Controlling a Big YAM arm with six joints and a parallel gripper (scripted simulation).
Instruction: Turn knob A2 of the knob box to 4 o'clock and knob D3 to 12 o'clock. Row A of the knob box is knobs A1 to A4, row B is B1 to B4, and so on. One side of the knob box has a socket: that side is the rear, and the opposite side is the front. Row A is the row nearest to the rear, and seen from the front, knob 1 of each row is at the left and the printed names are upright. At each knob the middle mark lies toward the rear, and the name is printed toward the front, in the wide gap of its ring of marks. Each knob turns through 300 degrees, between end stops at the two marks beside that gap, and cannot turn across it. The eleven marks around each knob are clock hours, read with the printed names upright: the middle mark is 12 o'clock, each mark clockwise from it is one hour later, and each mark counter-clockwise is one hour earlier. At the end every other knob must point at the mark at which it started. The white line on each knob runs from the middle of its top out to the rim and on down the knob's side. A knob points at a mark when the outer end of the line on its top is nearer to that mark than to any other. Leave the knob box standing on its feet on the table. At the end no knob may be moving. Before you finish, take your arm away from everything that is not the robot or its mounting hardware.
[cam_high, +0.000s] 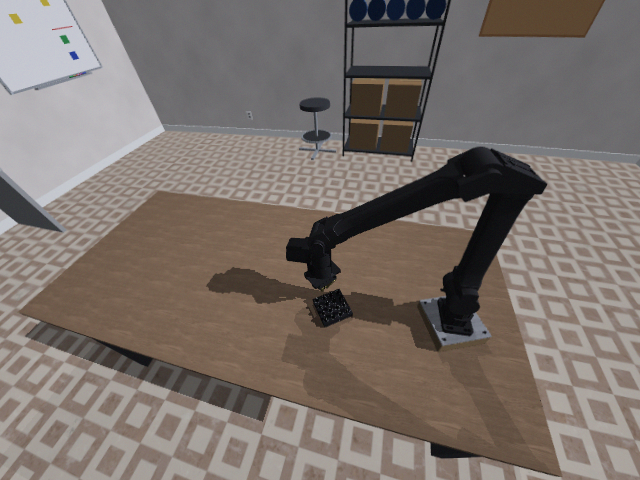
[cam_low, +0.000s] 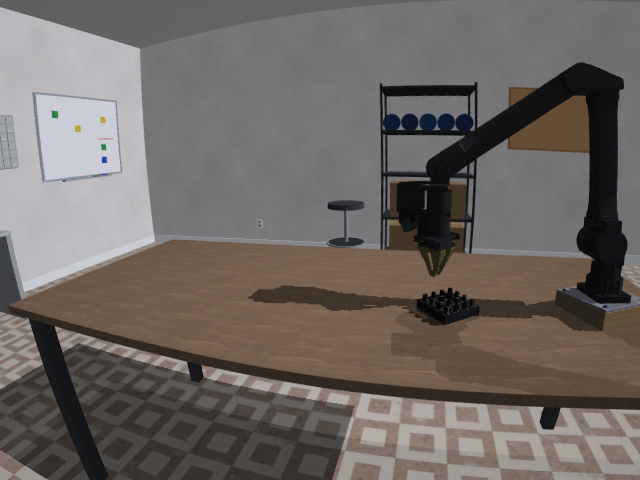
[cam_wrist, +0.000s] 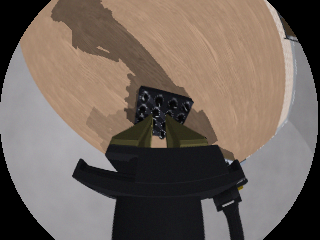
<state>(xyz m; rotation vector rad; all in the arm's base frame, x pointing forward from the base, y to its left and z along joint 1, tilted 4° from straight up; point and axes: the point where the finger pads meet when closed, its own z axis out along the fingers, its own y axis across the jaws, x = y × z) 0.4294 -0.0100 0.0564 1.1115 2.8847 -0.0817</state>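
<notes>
Hovering above the knob box (cam_low: 447, 307), my gripper (cam_low: 437, 270) points straight down with its olive fingers drawn near together, a narrow gap between the tips and nothing in it. There is clear air between the tips and the knobs; I touch none of them.

The box stands on its feet on the table (cam_low: 206, 289), in the right half of the top, between my shadow (cam_low: 310, 297) and my base plate (cam_high: 427, 311). From the top view it sits turned at an angle to the table's edges. In the wrist view it lies just beyond my fingertips, its far rows showing above them and its near part hidden behind them. The knobs are too small and dark for me to read any white line or printed name, so I cannot tell where A2 or D3 points.

My arm (cam_high: 392, 204) reaches from the base plate up to a high elbow, then slopes down to the wrist over the box.
</notes>
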